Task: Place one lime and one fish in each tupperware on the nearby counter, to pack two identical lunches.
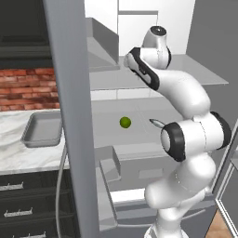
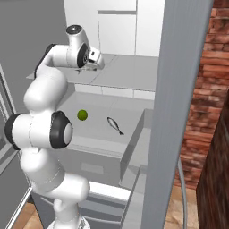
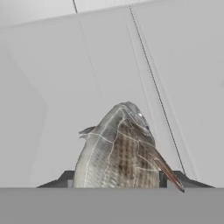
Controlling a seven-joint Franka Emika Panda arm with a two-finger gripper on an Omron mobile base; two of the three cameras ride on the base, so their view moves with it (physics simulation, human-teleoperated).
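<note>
- gripper (image 2: 89, 62) reaches into the open fridge at the upper shelf (image 2: 129, 71); in the hand view a fish (image 3: 118, 151) sits right between the finger tips, dark pads (image 3: 68, 178) flanking its body on both sides; jaws look to be closing on it, contact likely but whether the clamp is firm cannot be told
- second fish (image 2: 115, 125) lies on the middle fridge shelf (image 2: 98, 129), right of the lime (image 2: 82, 115); the two are near each other, apart, not touching; in the left base view the same lime (image 1: 125, 122) shows mid-shelf with the fish's nose (image 1: 155, 123) poking out from behind the arm
- one tupperware (image 1: 42, 129) sits on the marble counter (image 1: 18, 153) to the left of the fridge, behind the open fridge door (image 1: 69, 116); what shows of the tray looks empty, its right end hidden by the door; second tray not made out
- progress, judged: very early; nothing packed in the visible tray; first fish pick in hand at best
- left to do: lift this fish out, carry it left round the door to a tray, drop it; then the other fish, then a lime for each tray; just one lime spotted so far
- risk: door edge stands between shelf and counter; the carry needs clearance
</note>
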